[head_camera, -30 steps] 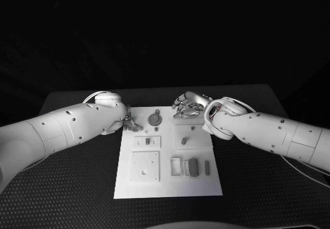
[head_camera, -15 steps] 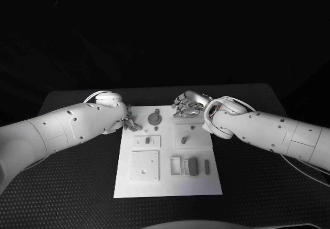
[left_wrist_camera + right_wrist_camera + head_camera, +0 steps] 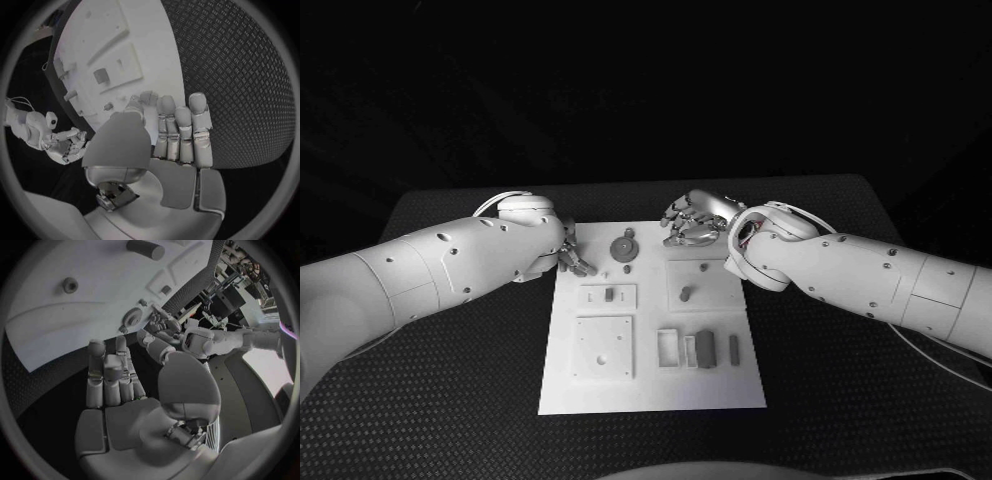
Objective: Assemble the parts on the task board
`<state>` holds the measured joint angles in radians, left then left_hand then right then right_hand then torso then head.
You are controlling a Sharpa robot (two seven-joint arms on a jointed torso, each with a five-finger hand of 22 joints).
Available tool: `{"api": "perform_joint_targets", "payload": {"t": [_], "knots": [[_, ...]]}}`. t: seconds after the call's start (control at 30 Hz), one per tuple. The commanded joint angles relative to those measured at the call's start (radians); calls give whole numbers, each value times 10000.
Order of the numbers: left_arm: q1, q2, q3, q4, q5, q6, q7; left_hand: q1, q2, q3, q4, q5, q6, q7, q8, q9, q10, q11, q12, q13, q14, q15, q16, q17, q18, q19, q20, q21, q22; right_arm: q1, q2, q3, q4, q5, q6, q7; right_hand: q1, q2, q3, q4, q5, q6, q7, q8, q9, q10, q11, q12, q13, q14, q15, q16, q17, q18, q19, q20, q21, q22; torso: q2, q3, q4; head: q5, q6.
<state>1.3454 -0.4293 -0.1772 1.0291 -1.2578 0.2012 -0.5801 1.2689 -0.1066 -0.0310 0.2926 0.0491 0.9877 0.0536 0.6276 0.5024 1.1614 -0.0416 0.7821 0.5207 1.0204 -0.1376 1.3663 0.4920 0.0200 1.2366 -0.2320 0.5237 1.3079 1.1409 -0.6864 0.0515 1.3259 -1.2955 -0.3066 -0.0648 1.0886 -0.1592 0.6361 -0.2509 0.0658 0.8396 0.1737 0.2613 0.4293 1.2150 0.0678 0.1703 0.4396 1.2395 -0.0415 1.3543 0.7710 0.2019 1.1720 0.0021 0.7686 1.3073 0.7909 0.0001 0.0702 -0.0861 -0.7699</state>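
Left robot hand [image 3: 571, 260]: fingers apart, empty, at the task board's [image 3: 653, 390] far left corner.
Right robot hand [image 3: 694, 220]: fingers loosely spread, empty, over the board's far edge.
Counter [image 3: 444, 390]: carries the board.

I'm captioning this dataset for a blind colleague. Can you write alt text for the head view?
Two white robot arms reach in from either side, the left hand and right hand both empty at the far end of a white task board on a black table. Small grey parts lie on the board.
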Motion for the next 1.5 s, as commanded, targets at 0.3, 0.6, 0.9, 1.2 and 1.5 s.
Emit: {"api": "perform_joint_targets", "payload": {"t": [0.3,0.6,0.9,1.2,1.5], "knots": [[-127,-277,-64,63,736,-328,123,1120,202,-45,-28,965,1,102,-152,-317,7,32,58,-74,25,-13,15,-63,312,43,-20,-61,152,-6,-7,0,-1,-22,113,57,-110,2,5,52,12,-25,79,27,-16,17,45,64,9,-75,23,-69,-14,599,-5,-74,-46,196,1,-3,5,-6,7],[-127,-522,-50,104,1385,-356,103,1094,5,1351,-14,769,-39,143,-211,-332,-37,75,27,-158,-2,29,-13,-132,276,51,15,-185,133,-7,-20,0,-30,-22,175,-5,-122,5,3,64,11,-29,80,27,-18,14,46,64,9,-76,24,-69,-15,599,-4,-72,-47,196,-2,1,4,-3,40],[-127,-610,-45,128,1460,-600,131,-899,-919,2249,6,56,-176,194,-296,-358,-157,117,57,-198,-81,67,-26,-199,297,26,29,-279,136,-10,-4,0,-40,-22,156,7,-139,1,-2,78,11,-37,83,24,-21,3,49,59,7,-81,26,-72,-16,599,-8,-70,-50,195,-3,3,7,6,50],[-122,-667,-20,188,1182,-860,84,-2638,-1382,2459,22,4,-325,218,-252,-271,-257,133,134,-171,-190,81,53,-203,388,-41,55,-309,183,-19,-9,0,-37,-22,145,15,-142,-2,-2,80,11,-39,83,24,-22,1,50,58,7,-82,27,-73,-17,599,-9,-69,-51,195,-2,4,-3,22,53],[-78,-940,24,606,907,-88,-235,-2692,-1391,2502,7,5,-329,207,-233,-251,-256,122,151,-166,-192,70,70,-204,415,-32,45,-301,186,-24,-20,0,-35,-22,158,11,-143,-9,-3,81,11,-43,84,22,-23,-3,51,56,6,-84,28,-74,-17,599,-12,-69,-52,195,-8,13,3,26,48]]}}
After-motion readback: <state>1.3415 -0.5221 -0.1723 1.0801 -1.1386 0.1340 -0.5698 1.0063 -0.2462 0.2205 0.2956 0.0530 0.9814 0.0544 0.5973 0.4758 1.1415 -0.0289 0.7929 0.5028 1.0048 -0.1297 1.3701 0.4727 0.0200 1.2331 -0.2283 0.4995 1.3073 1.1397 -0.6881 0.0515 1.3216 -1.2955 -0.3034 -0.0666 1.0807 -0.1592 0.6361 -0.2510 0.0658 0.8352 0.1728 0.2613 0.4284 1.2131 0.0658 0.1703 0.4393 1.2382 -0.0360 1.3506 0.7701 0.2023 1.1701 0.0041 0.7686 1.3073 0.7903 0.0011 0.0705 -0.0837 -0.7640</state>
